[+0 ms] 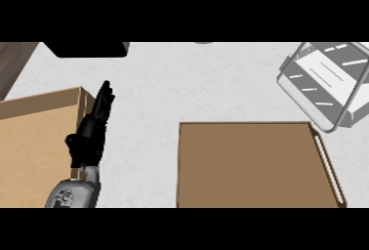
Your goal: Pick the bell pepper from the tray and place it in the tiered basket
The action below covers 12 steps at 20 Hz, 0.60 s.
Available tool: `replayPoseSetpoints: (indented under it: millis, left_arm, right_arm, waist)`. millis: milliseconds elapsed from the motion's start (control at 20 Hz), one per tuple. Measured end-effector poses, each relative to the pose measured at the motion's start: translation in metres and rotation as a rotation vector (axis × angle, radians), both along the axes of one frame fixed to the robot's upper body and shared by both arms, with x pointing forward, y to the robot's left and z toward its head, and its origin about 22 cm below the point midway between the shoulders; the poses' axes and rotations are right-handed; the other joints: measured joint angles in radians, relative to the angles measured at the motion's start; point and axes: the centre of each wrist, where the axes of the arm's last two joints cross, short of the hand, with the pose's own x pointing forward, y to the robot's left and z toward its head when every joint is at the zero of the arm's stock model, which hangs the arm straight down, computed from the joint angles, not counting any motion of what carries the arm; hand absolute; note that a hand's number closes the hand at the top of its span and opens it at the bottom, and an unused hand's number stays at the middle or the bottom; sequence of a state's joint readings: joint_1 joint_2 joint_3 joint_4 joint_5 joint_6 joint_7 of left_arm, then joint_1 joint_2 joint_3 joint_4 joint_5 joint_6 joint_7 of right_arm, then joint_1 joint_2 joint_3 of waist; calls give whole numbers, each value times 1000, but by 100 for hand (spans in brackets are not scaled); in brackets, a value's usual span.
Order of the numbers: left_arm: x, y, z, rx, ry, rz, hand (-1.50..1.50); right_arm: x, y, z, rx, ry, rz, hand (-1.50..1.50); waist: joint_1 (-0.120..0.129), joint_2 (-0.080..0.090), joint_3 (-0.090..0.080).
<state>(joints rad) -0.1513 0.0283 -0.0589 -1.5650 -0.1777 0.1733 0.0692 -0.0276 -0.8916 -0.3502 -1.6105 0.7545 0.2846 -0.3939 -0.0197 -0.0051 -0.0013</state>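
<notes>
The brown tray [252, 166] lies at the lower middle and right, with a pale handle along its right side. Its visible top is bare, and no bell pepper shows anywhere in the head view. The tiered basket [324, 83], made of grey wire with shiny shelves, stands at the upper right. My left hand [92, 129] is at the left, open with fingers straight and pointing up, apart from the tray and holding nothing. My right hand does not show.
A light wooden block [36, 146] fills the left edge, right beside my left hand. A black object [86, 49] sits at the top left. White counter [202, 83] lies between tray, basket and block.
</notes>
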Motion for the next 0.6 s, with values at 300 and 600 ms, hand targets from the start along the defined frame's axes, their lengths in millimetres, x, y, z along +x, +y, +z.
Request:
replayPoseSetpoints:
  millis: [300, 600]
  left_arm:
    - [-8, 0, 1, -10, -5, -8, 0]
    - [-1, -3, 1, -6, -3, -23, 0]
  right_arm:
    - [-10, -13, 75, 76, -36, -37, 150]
    - [-3, -21, 106, 272, -8, -42, 150]
  waist:
    - [12, 2, 0]
    - [24, 5, 0]
